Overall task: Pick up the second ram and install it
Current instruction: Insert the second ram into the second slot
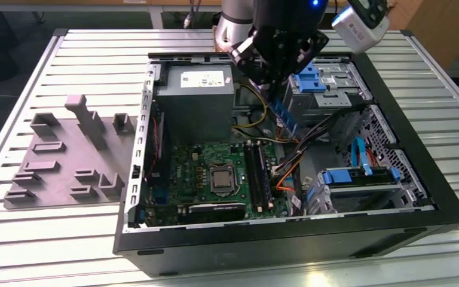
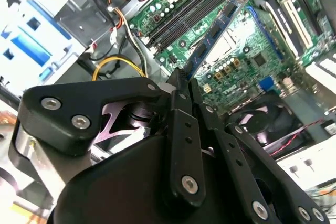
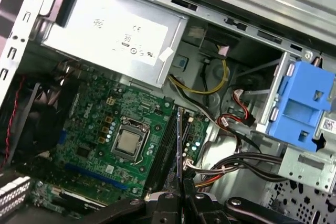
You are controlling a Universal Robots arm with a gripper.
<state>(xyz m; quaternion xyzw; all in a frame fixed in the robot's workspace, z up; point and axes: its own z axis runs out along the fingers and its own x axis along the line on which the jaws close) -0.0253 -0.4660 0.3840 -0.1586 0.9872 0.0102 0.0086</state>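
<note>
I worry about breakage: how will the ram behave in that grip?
Probably stiff: the ram juts straight from the gripper without sagging. Likely light, being a thin board. Perhaps fragile: held by one end, it may crack if pressed askew into the slots.

From my console the motherboard (image 1: 213, 173) reads bright green, speckled with silver and black parts. Near it the second ram (image 2: 216, 29) is dark blue-green with black chips, pinched in the matt black gripper (image 2: 184, 80). Beside the motherboard the power supply (image 1: 193, 98) is plain grey with a white label. The drive brackets (image 1: 357, 176) on the motherboard's other side are bright blue. Orange, yellow, red and black cables (image 1: 285, 173) edge it. Around the motherboard I see the black case (image 1: 293, 245), and beyond that a grey tray (image 1: 62, 155) on the pale, ribbed table (image 1: 54, 239).
</note>
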